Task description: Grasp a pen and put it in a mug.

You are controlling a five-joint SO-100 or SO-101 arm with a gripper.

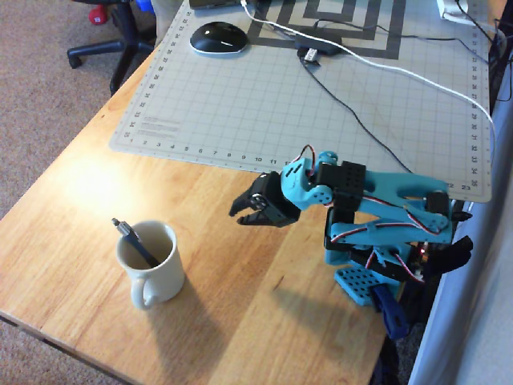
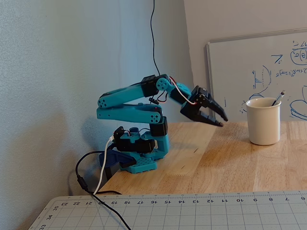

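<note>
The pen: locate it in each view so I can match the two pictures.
Overhead view: the pen is at lower left, standing tilted in the mug, its tip poking over the rim toward upper left.
Fixed view: only the pen's top end shows at right, above the mug's rim, in front of the whiteboard.
Shared landmark: the cream-white mug on the wooden table.
</note>
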